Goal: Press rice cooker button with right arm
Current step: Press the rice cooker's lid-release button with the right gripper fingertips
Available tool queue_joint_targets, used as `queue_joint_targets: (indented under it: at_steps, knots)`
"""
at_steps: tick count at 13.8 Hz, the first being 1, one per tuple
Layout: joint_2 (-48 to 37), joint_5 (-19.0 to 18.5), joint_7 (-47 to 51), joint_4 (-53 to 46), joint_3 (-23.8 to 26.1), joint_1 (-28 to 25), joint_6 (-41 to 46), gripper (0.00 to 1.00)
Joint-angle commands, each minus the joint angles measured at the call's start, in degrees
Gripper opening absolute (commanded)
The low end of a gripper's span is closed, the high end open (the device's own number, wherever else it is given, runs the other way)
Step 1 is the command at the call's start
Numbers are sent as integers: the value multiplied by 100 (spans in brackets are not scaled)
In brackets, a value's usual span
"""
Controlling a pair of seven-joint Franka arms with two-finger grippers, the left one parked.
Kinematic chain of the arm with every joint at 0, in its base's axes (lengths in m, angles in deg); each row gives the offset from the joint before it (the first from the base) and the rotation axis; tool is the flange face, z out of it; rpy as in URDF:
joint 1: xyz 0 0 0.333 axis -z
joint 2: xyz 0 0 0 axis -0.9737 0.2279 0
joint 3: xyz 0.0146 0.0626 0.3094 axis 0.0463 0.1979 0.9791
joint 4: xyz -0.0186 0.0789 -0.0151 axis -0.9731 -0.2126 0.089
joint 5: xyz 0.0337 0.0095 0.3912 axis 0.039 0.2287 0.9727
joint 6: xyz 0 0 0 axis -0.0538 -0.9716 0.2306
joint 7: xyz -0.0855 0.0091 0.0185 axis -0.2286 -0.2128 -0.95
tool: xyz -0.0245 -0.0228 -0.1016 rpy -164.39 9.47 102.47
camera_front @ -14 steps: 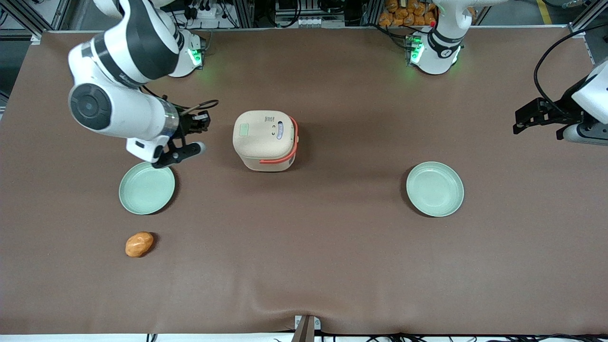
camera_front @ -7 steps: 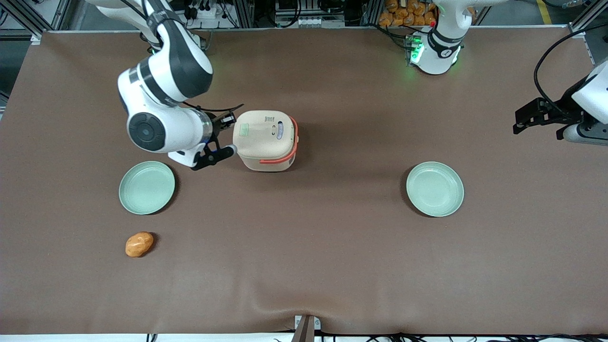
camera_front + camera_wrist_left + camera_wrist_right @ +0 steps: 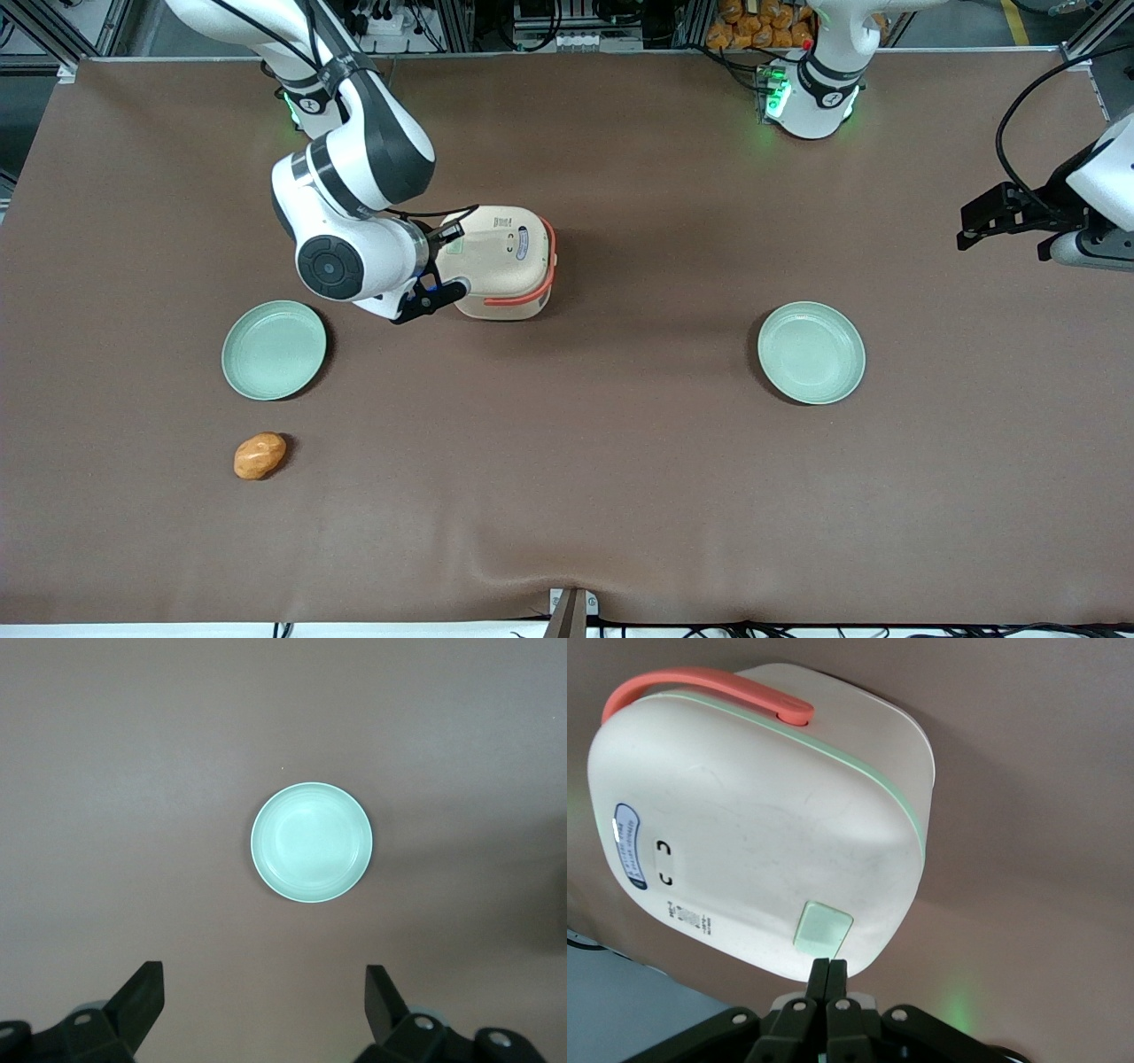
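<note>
We see the rice cooker (image 3: 496, 262) standing near the middle of the brown table (image 3: 620, 496), its lid down, so what it holds is hidden from us. The gripper (image 3: 829, 976) of the right arm (image 3: 354, 177) is clenched, its two fingers pressed together, with the tips just at the edge of the pale green button (image 3: 823, 931) on the lid; whether they actually touch it we cannot quite tell. In the front view the gripper (image 3: 440, 285) sits against the cooker's side toward the working arm's end.

Two green plates lie bare: one plate (image 3: 274, 349) nearer the camera than the gripper, the other plate (image 3: 811, 353) toward the parked arm's end. A small orange bread roll (image 3: 260, 455) rests on the table, nearer the camera than the first plate and apart from it.

Open tabletop stretches between the cooker and the second plate, and along the table's near edge.
</note>
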Motion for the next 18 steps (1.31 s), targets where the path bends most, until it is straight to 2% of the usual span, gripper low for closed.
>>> queue_joint_targets:
  at_steps: [1,18]
  knots:
    - [69,131,52,5,-50,-100,-14,0]
    - [420,131,43,5,-50,-214,-146,0]
